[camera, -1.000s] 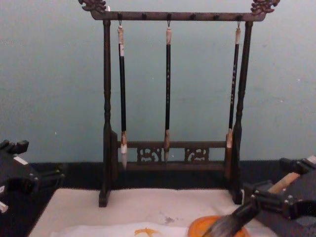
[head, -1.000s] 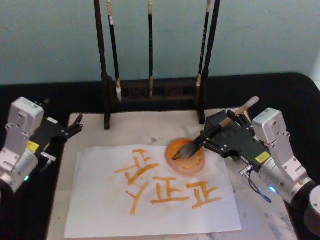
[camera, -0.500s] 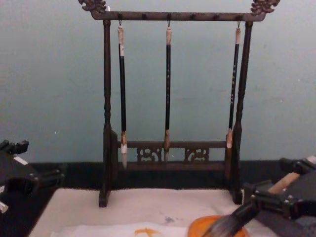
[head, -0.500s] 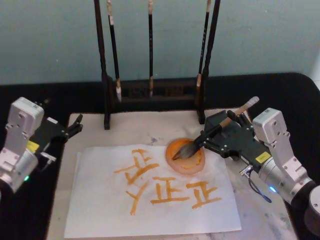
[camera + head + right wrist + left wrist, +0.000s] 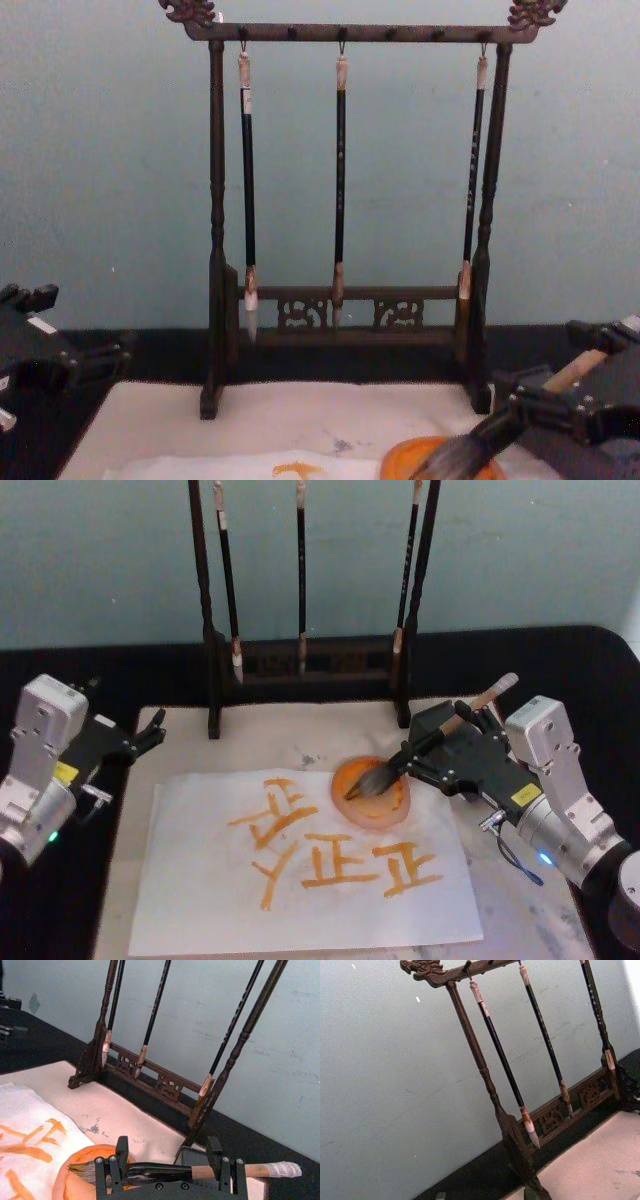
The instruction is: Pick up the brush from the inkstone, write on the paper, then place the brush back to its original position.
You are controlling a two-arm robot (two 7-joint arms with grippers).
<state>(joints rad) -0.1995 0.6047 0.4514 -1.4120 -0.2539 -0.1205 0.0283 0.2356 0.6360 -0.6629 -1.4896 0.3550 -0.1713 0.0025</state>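
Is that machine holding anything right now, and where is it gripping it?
No. The right pincer is open by the brush's shaft, where black meets tan; bristles over the orange dish. The left pincer holds nothing.

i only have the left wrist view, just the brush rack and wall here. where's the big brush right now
Observer: The brush lies just beyond the right gripper's open jaws, not held.
Operator: where's the tip
Observer: The bristles sit over the orange dish at the paper's upper right corner; I cannot tell if they touch it.
Operator: anything written yet
Observer: Yes, several orange characters are on the paper.
Operator: and my left arm
Observer: The left gripper sits at the mat's left edge, holding nothing.
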